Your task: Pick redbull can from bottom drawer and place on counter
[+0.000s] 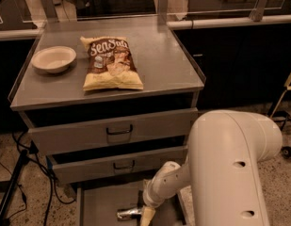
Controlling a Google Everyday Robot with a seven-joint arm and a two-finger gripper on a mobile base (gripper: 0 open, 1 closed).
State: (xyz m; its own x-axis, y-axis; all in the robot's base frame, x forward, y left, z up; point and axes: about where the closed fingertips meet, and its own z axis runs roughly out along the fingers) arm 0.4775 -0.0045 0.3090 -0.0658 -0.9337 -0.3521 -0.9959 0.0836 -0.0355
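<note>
The white arm point(230, 168) bends down into the bottom drawer point(100, 206). Its tool point(145, 216) is beside the redbull can point(127, 214), which lies sideways; I cannot tell its grip.

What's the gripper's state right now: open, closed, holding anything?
Gripper: down in the bottom drawer, right beside the redbull can; whether it is open, closed or holding the can cannot be told.

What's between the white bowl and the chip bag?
Only bare counter, as the camera view shows, between bowl and chip bag. The gripper is low in the bottom drawer beside the redbull can.
</note>
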